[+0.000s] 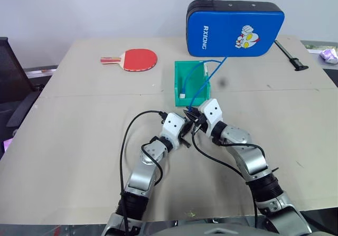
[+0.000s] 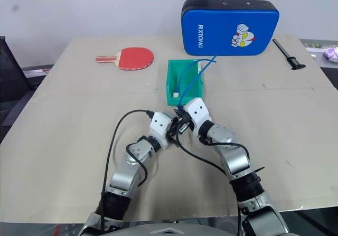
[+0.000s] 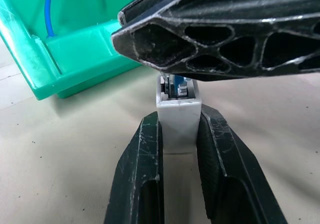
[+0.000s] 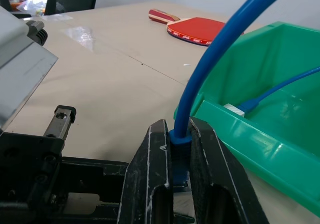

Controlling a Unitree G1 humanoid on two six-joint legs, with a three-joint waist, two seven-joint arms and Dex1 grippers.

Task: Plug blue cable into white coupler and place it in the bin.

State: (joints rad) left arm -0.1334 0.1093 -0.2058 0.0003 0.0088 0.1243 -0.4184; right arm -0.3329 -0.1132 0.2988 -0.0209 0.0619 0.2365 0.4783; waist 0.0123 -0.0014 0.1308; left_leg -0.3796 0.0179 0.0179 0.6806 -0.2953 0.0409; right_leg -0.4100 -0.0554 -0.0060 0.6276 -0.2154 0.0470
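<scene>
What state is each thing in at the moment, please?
left hand: shut on the white coupler
right hand: shut on the blue cable, at its plug end
bin: upright on the table, holding the blue cable's other end
blue case: closed
paddle: lying flat

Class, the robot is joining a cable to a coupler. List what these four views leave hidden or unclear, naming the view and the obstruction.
- Left wrist view: whether the blue cable's plug is fully seated; the right gripper covers the white coupler's socket.
- Eye views: the joint itself, masked by both wrists; the left gripper is too small to read.
- Right wrist view: the bin's far end, cut off by the edge.
</scene>
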